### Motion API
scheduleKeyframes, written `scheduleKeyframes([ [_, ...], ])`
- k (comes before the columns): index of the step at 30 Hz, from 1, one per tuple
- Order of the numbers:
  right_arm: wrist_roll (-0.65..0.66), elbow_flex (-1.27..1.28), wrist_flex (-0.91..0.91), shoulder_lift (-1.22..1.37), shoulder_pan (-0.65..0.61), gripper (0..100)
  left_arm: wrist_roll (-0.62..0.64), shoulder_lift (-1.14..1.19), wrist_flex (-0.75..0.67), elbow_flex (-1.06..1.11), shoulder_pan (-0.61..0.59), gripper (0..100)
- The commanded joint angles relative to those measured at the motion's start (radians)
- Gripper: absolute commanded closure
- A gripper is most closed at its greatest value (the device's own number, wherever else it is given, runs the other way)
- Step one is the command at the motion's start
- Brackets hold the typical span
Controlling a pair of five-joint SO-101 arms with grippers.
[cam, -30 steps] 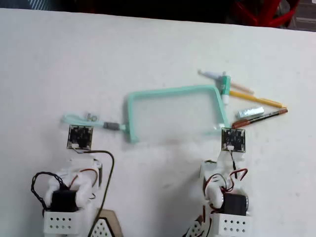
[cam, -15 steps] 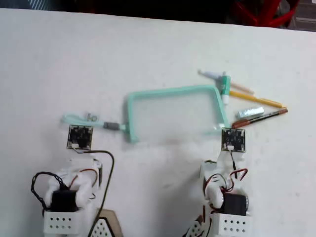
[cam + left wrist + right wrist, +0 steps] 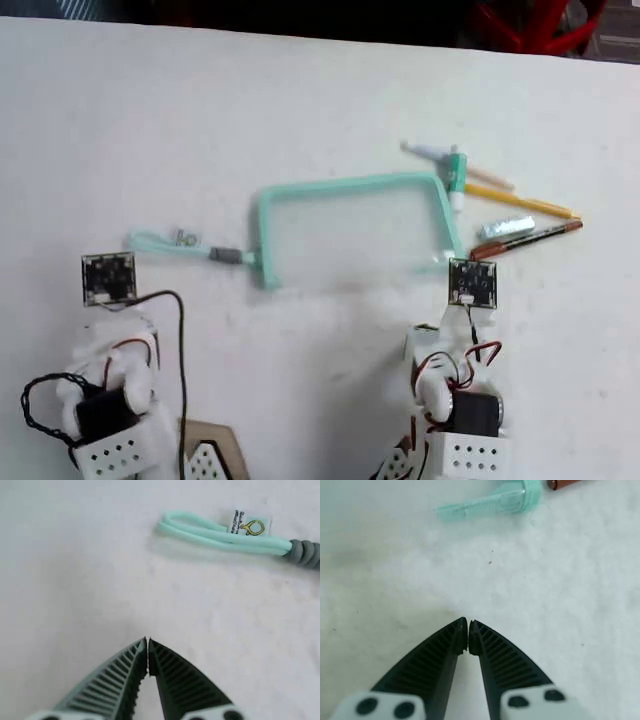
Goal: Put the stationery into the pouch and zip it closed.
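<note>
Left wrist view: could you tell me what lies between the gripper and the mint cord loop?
Nothing; the left wrist view shows bare white table between the left gripper and the cord loop.

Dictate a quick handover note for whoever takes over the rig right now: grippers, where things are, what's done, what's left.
Left gripper: shut, empty, near the strap of the pouch.
Right gripper: shut, empty, by the pouch corner nearest the pens.
Stationery: all lying outside, beside that end of the pouch.
Done: nothing is in the pouch yet.
Left: load every piece, then zip it closed.
</note>
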Motion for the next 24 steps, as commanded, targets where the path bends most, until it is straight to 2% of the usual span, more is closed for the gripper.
scheduleKeyframes([
  [1,-0.008,0.009,0.005,-0.007,-0.001,97.8,0.011,-0.010,-0.017,-0.032,-0.010,97],
  [9,-0.008,0.009,0.005,-0.007,-0.001,97.6,0.009,-0.010,-0.011,-0.008,-0.013,97],
  [14,-0.008,0.009,0.001,-0.007,-0.002,97.4,0.009,-0.010,-0.057,-0.009,-0.128,97],
  [17,-0.008,0.009,-0.053,-0.008,-0.036,97.4,0.002,-0.010,-0.077,-0.009,-0.166,97],
  [19,-0.008,0.006,-0.093,-0.008,-0.054,97.4,-0.054,-0.010,-0.074,-0.008,-0.168,97],
  [24,-0.008,-0.054,-0.229,-0.008,-0.117,97.4,-0.101,-0.010,-0.029,-0.008,-0.124,97],
])
